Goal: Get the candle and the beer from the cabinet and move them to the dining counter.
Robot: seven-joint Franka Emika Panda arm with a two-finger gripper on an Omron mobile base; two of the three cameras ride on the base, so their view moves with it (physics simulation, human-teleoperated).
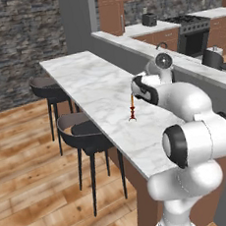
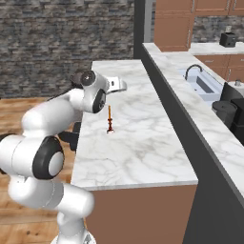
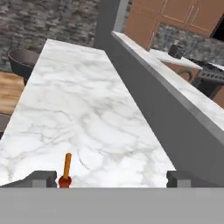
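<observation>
Marble dining counter [image 1: 97, 87] with upright candle [image 1: 132, 110]; open-jawed gripper [image 3: 111, 178] just above

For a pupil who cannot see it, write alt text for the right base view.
A thin orange candle on a small dark red holder stands upright on the white marble dining counter, free of the white robot arm, whose open hand is raised just above and behind it. Beyond the counter's grey back wall lie a sink and wooden cabinets.
</observation>
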